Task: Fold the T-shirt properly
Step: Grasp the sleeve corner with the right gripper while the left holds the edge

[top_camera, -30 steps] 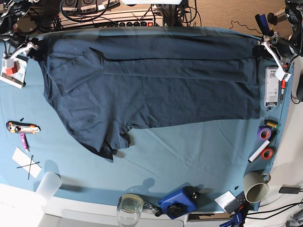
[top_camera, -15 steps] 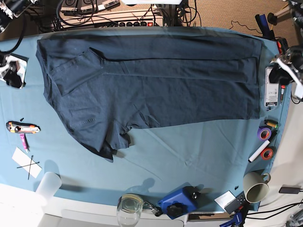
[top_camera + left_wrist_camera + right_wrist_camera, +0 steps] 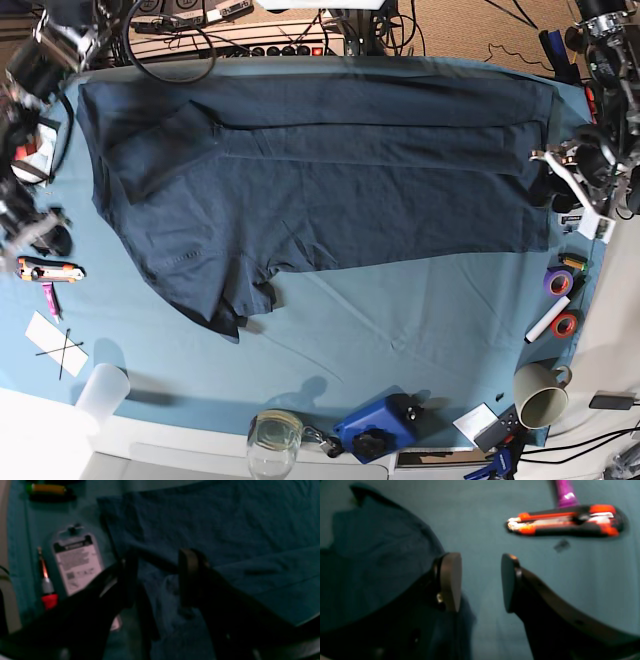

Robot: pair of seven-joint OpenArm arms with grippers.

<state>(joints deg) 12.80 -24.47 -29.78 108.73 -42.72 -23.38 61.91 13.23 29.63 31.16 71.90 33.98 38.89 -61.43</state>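
Dark navy T-shirt (image 3: 320, 170) spread flat across the far half of the teal-covered worktop (image 3: 400, 330). Left gripper (image 3: 157, 576) partly open over the shirt's edge, beside a white labelled device (image 3: 75, 563). Right gripper (image 3: 480, 581) also parted, empty, near an orange-and-black utility knife (image 3: 566, 522)

Dark navy T-shirt (image 3: 320, 170) on teal cloth (image 3: 400, 330); orange-and-black utility knife (image 3: 566, 523).

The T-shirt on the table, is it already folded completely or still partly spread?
Partly folded: the T-shirt has its far edge turned over in a long band, but the lower sleeve and body remain spread flat.
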